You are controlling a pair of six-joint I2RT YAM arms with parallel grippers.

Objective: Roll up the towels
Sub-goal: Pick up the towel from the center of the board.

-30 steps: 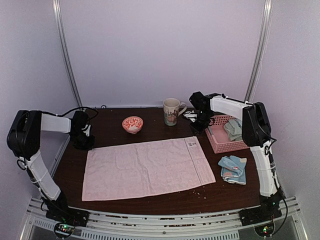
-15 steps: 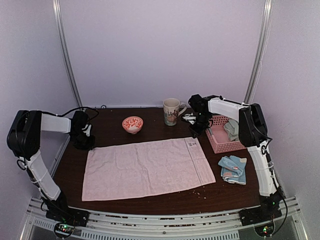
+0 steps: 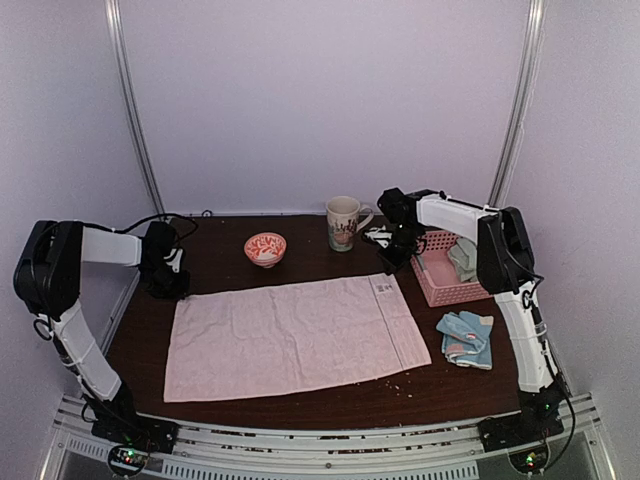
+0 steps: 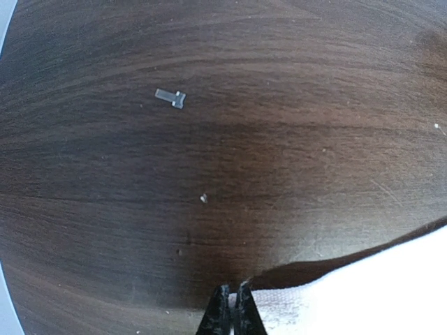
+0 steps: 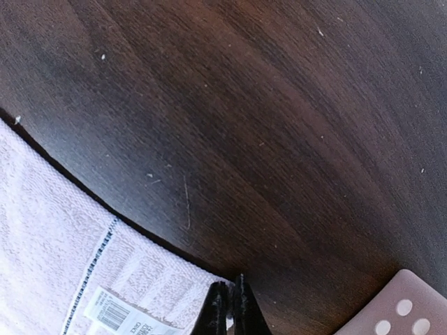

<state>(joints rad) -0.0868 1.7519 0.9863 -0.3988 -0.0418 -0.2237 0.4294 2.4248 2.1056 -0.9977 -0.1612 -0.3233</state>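
Your left hand point(image 4: 232, 287) and right hand point(image 5: 229, 286) are closed on far corners of the pink towel point(image 3: 290, 335); nothing is rolled yet.

A bowl point(image 3: 265, 248) and a mug point(image 3: 342, 222) stand behind the pink towel point(image 3: 295, 335); the basket point(image 3: 450, 283) blocks the right; far-left surface point(image 3: 215, 264) lies open.

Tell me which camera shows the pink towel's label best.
Right wrist: the label sits close up, its barcode visible, at the pink towel's corner. Top external shows it only as a tiny pale patch. Left wrist shows another towel corner, no label.
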